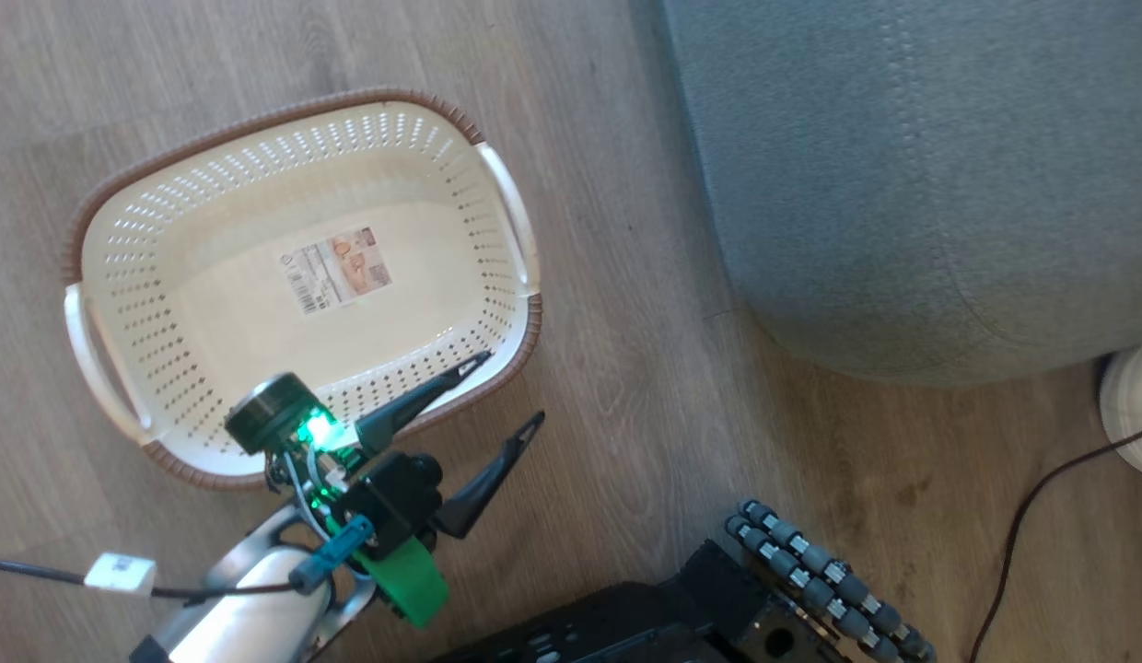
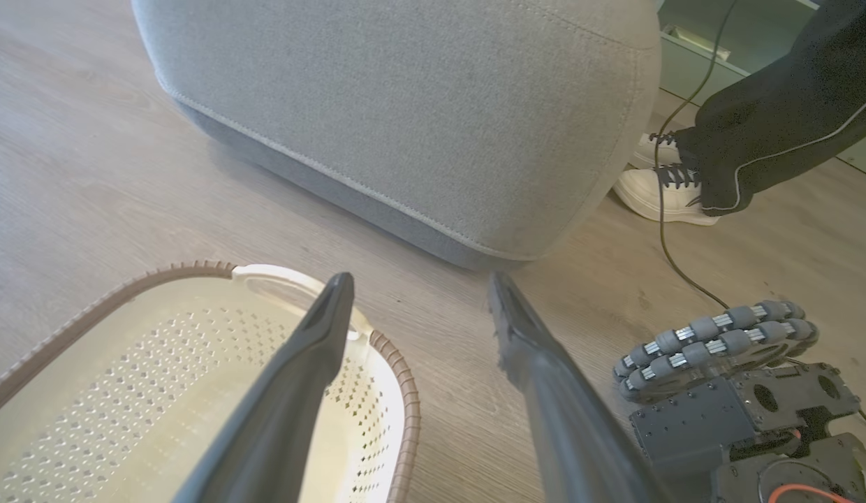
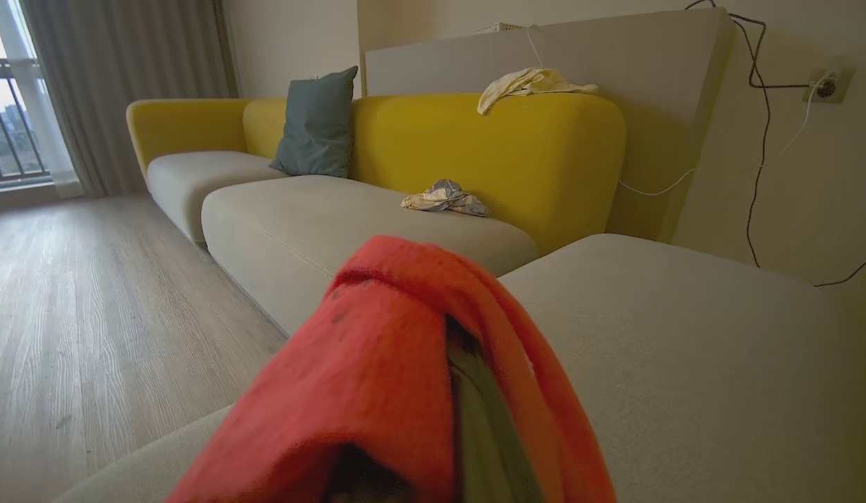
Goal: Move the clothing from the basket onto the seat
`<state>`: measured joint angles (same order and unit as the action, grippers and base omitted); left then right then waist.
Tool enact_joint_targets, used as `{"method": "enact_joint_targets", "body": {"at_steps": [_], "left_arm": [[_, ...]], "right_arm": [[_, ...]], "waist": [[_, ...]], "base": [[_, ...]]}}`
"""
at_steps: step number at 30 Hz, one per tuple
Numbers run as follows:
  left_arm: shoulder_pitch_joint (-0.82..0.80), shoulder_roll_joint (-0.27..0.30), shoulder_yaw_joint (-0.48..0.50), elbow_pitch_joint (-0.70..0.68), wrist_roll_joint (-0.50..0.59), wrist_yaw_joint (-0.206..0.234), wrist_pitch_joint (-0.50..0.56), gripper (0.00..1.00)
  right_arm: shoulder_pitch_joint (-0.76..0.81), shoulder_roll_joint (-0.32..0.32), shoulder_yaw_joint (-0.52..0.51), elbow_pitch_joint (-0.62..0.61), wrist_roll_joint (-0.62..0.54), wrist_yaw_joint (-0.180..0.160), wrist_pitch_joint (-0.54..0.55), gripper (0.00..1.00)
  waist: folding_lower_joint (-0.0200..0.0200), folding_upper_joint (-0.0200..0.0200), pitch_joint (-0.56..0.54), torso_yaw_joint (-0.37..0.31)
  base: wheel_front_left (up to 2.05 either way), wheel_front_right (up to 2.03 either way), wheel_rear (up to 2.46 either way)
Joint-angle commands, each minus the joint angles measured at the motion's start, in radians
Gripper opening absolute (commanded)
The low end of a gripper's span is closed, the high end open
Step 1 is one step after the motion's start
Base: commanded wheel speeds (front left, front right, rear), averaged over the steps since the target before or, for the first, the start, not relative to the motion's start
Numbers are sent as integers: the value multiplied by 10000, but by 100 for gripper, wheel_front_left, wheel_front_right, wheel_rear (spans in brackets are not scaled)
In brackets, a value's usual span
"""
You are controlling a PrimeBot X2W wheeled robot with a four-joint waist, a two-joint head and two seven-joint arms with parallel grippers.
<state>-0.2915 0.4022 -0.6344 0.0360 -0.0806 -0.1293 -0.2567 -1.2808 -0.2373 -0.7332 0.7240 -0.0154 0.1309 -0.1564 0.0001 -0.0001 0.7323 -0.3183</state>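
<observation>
The clothing (image 3: pixel 398 363) is a bunched red garment in the lower middle of the right wrist view. It is draped over the right gripper (image 3: pixel 468 419), and its fold runs from the frame's centre down toward the lower left. The cloth covers the fingers apart from one dark strip, so I cannot tell whether the gripper is clenched on the garment or only carrying it.

Directly beneath and beyond it spreads the seat (image 3: pixel 684 335), a pale grey cushion that takes up the lower right of that frame. The garment hangs above the cushion's near edge and does not look to be resting on it.

My reading is that this is the last piece. The basket (image 1: pixel 120 276), on the wooden floor (image 1: pixel 626 368) at the upper left of the head view, holds nothing but a label sticker (image 1: pixel 336 270) on its bottom.

The left gripper (image 1: pixel 513 387) hovers over the basket's near rim with its fingers spread wide and nothing between them. It is low by the floor and well apart from the garment, so the right arm is the one placed to finish. The coming move turns on the seat lying straight below and ahead of the right gripper: carry the garment a little further in over the cushion, lower it and let go.

A person's shoe (image 2: pixel 656 199) stands just beside the seat's corner.
</observation>
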Motion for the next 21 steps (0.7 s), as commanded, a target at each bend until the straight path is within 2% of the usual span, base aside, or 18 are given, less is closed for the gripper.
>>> {"method": "enact_joint_targets", "body": {"at_steps": [1,9,17,18,19,20,21], "left_arm": [[-134,54,360,-293,4,3,-51,100],[-335,-254,664,-195,-47,24,-51,100],[-331,-308,848,-139,-29,13,-51,100],[-325,-334,846,-120,-32,12,-51,100],[-325,-362,840,-98,-35,10,-51,100],[-331,-396,834,-75,-43,8,-51,100],[-337,-434,826,-51,-52,7,-51,100]], "right_arm": [[-288,-375,-36,-21,-681,-2,138,0],[-598,-324,-1348,1157,-2655,-2,-123,0],[-670,-165,-2424,2020,-3803,-2,-74,0],[-707,-159,-2511,2070,-3869,-2,-134,18],[-751,-158,-2567,2084,-3949,-2,-213,41],[-792,-152,-2600,2091,-4040,-2,-274,94],[-839,-139,-2635,2118,-4109,-2,-293,100]], "waist": [[-1,1,125,152],[-1,1,332,575],[-1,1,417,679],[-1,1,389,678],[-1,1,355,673],[-1,1,312,664],[-1,1,258,655]], "base": [[0,0,0],[0,0,0],[0,0,0],[0,0,0],[0,0,0],[0,0,0],[0,0,0]]}}
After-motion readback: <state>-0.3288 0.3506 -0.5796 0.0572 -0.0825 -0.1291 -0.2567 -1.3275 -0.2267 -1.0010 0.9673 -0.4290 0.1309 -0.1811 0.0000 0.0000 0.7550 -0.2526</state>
